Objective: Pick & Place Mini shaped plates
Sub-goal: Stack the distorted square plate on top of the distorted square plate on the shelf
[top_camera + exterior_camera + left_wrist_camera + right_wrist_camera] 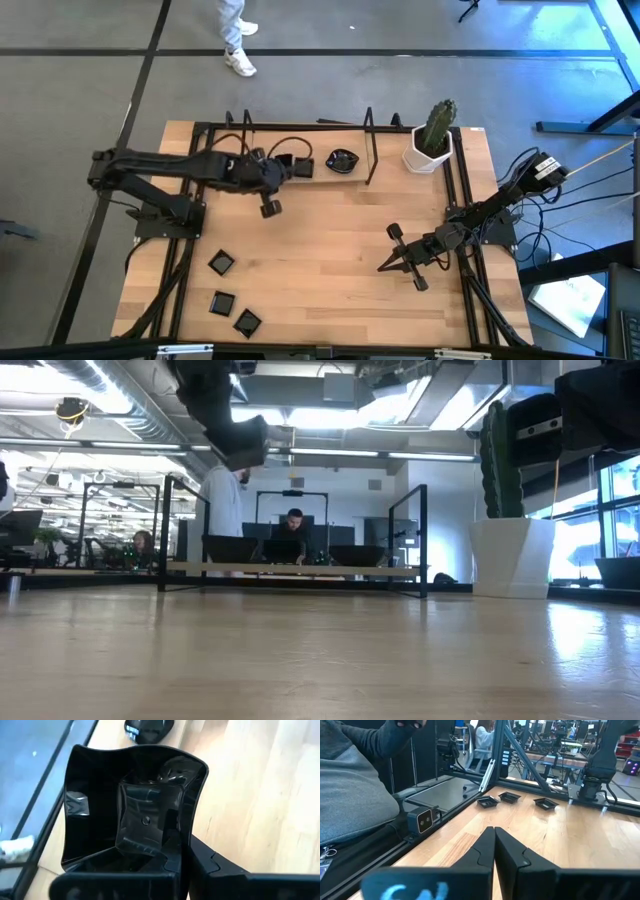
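Plates: small glossy black dishes, several scattered on a wooden table (330,260); all places below are given relative to the white cactus pot (428,150) at the table's far right corner.
Held plate: a square dish with a raised rim (125,800) sits clamped in the left gripper (275,170), lifted off the wood, well across the table from the pot along the far edge.
Wavy plate: one rounded, wavy-edged dish (343,160) lies on the raised shelf between the held plate and the pot, nearer the pot than any other dish.
Near-corner plates: three small squares (221,263) (222,302) (247,322) lie close together at the corner diagonally opposite the pot.
Count: at least six plates can be made out, among them one held, one wavy, three square; one cactus pot; two arms.
Left claw: fingers pressed together on one wall of the square dish, which hangs tilted in the wrist view.
Right claw: right gripper (384,267) has its fingers shut together on nothing, held well above bare wood, on the near side of the pot.
Handling, as a judgement: the dishes look light, rigid and slick, probably hard plastic or glazed ware, so a pinch could slip or twist, and a drop might chip one.
Where to grip, as a judgement: pinch one raised rim wall near its middle, one finger inside and one outside; corners and the wavy edge offer poorer seating.
Background: a person (225,510) stands beyond the table's far side.
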You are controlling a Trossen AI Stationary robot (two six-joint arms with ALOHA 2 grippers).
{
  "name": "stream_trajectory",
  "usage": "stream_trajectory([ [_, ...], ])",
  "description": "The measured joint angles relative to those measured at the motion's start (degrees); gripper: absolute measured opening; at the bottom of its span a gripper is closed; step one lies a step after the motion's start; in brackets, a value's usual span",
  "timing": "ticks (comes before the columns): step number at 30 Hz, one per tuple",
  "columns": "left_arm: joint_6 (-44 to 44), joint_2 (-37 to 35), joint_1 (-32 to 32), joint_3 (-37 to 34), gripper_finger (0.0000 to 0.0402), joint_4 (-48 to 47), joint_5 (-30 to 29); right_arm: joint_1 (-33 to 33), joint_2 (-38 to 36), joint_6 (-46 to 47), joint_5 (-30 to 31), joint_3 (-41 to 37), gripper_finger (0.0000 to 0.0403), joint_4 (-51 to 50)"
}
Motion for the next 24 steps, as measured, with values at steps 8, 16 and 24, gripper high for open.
stream_trajectory([
  [8,0.3,4.23,6.23,0.0,0.0003,-4.6,2.69,0.0,0.0,-0.03,0.02,0.0,0.001,0.02],
  [16,2.03,10.03,8.48,0.0,0.0003,-4.28,2.34,0.0,-0.01,0.17,-0.02,0.0,0.001,-0.06],
  [24,-0.8,15.51,9.7,0.0,0.0003,-4.53,0.41,0.0,0.0,0.3,-0.02,0.0,0.001,-0.9],
])
